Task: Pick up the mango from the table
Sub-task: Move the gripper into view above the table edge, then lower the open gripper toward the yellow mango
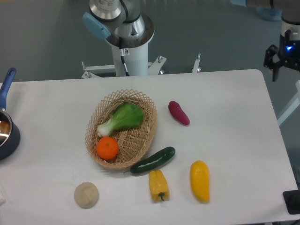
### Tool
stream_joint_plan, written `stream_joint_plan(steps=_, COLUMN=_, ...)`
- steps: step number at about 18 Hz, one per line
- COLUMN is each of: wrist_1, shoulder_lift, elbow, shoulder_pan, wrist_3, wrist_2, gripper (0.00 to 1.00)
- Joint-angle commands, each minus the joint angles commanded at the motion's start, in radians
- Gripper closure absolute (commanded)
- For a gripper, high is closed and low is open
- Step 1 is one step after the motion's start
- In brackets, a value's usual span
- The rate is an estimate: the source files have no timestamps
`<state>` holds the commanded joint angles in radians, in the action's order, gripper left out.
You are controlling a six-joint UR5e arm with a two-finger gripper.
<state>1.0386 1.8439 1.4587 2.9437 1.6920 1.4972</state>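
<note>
Lying near the front edge of the white table, the mango sat just right of the yellow pepper, with the cucumber behind them. Far back at the right, my gripper hung off the table; I could not tell if it was open or closed.

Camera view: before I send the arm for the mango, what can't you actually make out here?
- Gripper: cut by the right edge, small and dark; open or shut cannot be told.
- Pot: cut by the left edge; contents unclear.
- Dark object: cut by the right edge at the bottom corner; unidentifiable.
- Mango: fully visible on the table; its underside is hidden.
</note>
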Motion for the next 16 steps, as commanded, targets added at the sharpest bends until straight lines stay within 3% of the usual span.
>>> stream_joint_plan(steps=2, wrist_1=-0.017, shoulder_lift=0.002, elbow=0.011, shoulder_pan=-0.017, wrist_3=-0.014, wrist_2=0.003, gripper=0.00)
stream_joint_plan(steps=6, wrist_1=-0.052, shoulder_lift=0.006, elbow=0.026, shoulder_pan=-0.052, wrist_3=-0.219, wrist_2=0.002, gripper=0.00)
stream_joint_plan(steps=9, wrist_1=-0.084, shoulder_lift=0.015, elbow=0.040, shoulder_pan=-0.075, wrist_3=-0.279, wrist_2=0.003, gripper=0.00)
stream_joint_plan(steps=16, wrist_1=-0.086, shoulder_lift=0.041, elbow=0.042, shoulder_pan=-0.129, wrist_3=-0.461, wrist_2=-0.005, gripper=0.00)
